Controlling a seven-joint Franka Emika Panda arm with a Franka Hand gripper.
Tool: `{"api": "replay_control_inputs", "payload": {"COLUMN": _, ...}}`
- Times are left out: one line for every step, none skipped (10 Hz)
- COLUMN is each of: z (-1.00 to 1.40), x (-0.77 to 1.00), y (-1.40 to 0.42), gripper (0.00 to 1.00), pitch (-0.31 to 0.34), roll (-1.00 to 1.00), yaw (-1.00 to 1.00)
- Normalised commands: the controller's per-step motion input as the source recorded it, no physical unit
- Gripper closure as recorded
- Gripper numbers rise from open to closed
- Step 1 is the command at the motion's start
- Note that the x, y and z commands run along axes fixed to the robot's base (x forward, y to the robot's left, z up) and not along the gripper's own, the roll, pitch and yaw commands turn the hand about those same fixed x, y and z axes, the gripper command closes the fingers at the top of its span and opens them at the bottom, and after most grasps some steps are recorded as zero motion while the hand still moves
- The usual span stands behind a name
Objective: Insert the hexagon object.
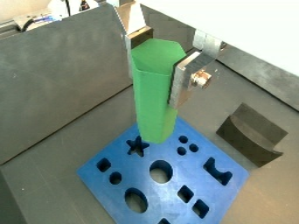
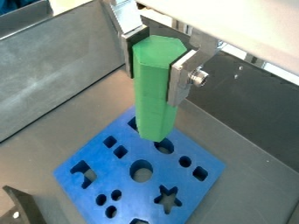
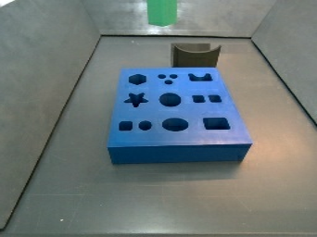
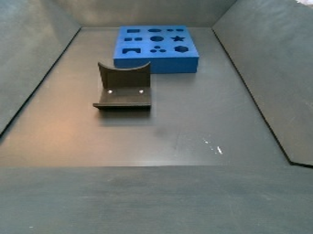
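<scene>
My gripper (image 1: 156,63) is shut on the hexagon object (image 1: 153,92), a long bright green peg held upright; it also shows in the wrist view (image 2: 155,87). The silver fingers (image 2: 184,72) clamp its upper end. The peg hangs above the blue block (image 1: 163,175), which has several shaped holes. Its lower end is over the block's far part near a hole, not touching as far as I can tell. In a side view only the peg's lower end (image 3: 161,11) shows, high above the block (image 3: 173,111). The gripper is out of that view.
A dark grey curved piece (image 4: 124,88) stands on the grey floor apart from the block (image 4: 156,47); it also shows in a side view (image 3: 194,55) and a wrist view (image 1: 250,131). Grey walls (image 3: 62,83) enclose the floor.
</scene>
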Motion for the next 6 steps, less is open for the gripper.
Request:
{"api": "replay_control_inputs", "payload": {"z": -0.85, "x": -0.03, "y": 0.54, "gripper": 1.0, "pitch": -0.026, "roll": -0.15, "yaw": 0.0}}
{"api": "replay_control_inputs", "payload": {"z": -0.85, "x": 0.0, "y": 0.58, "gripper": 1.0, "pitch": -0.05, "roll": -0.15, "yaw": 0.0}}
{"api": "replay_control_inputs", "payload": {"z": -0.87, "x": -0.02, "y": 0.59, "gripper": 1.0, "pitch": -0.044, "roll": -0.13, "yaw": 0.0}}
{"api": "replay_control_inputs", "payload": {"z": -0.81, "x": -0.1, "y": 0.55, "gripper": 1.0, "pitch": -0.059, "roll": -0.18, "yaw": 0.0}}
{"api": "replay_control_inputs", "payload": {"z": -0.76, "x": -0.18, "y": 0.44, "gripper": 1.0, "pitch": -0.094, "roll": -0.21, "yaw": 0.0}}
{"api": "replay_control_inputs", "payload": {"z": -0.8, "x": -0.17, "y": 0.32, "gripper": 1.0, "pitch": -0.041, "roll": -0.18, "yaw": -0.03}}
